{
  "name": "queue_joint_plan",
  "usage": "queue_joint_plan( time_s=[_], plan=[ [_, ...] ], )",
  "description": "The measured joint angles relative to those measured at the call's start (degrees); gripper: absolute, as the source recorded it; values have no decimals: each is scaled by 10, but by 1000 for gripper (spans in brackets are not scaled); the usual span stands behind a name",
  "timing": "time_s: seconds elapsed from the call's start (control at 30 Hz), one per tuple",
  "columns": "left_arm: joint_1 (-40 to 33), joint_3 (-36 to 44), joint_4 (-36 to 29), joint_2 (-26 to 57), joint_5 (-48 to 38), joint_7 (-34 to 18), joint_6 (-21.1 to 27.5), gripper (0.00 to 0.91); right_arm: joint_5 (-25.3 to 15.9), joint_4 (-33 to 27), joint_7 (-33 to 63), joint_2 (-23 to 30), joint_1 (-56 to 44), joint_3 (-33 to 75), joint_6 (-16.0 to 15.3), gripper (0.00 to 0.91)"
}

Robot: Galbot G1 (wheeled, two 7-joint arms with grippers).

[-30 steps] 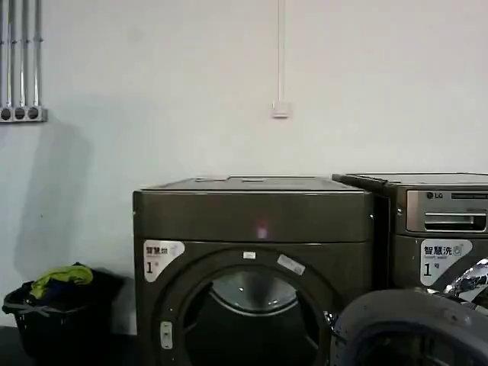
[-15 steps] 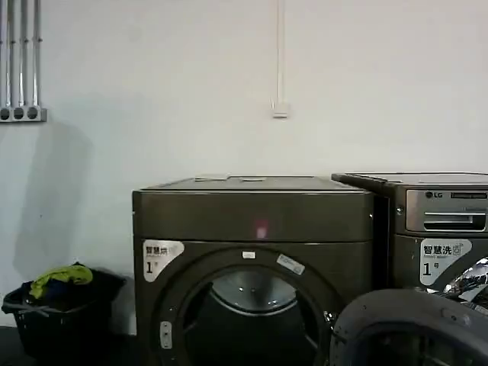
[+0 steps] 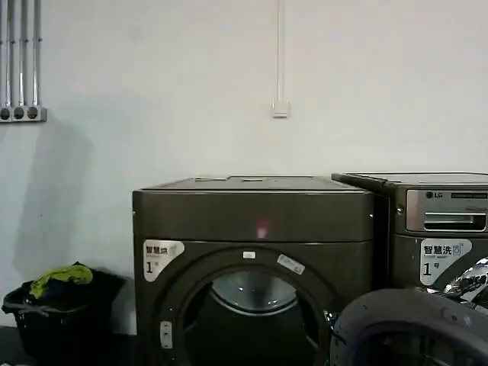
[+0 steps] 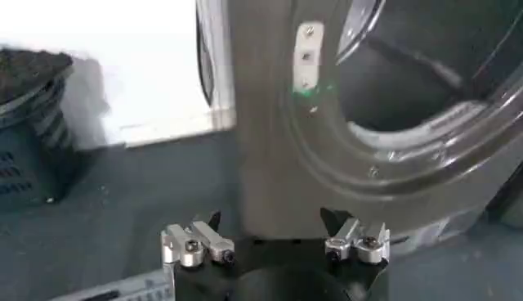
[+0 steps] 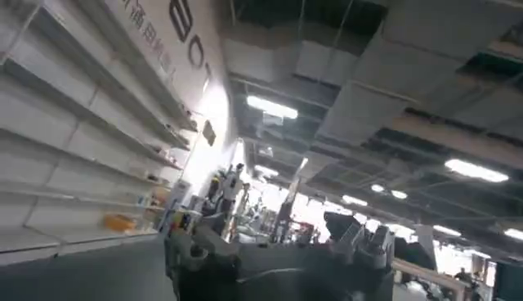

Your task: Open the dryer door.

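Nearest the head camera, the dryer door (image 3: 415, 328) stands swung out at lower right, its grey inner rim facing the camera, well off the opening. Beyond it the dryer (image 3: 252, 217) shows its round mouth bare, the steel drum (image 3: 254, 291) visible inside. The left end effector (image 4: 276, 242) hangs low before the dryer's front, fingers spread, gripping nothing. The right end effector (image 5: 274, 245) points up toward the ceiling, fingers apart and empty. The opening looks done; only pulling the arms clear seems left.
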Motion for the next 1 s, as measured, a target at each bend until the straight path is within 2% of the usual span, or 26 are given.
queue_joint_plan(
  time_s=[0.3,0.47,0.73,1.0],
  plan=[
    [-3,28,76,92,-61,-16,0,907,-7,-7,0,-7,-2,-16,3,907],
    [-15,68,89,160,-85,-5,0,907,-8,-11,0,-13,-1,-25,3,907],
    [-8,109,64,250,-176,-44,-1,907,-13,-9,0,-14,14,-49,4,907],
    [-8,134,78,320,-295,-123,0,907,-26,-20,-3,-14,27,-72,19,907]
  ],
)
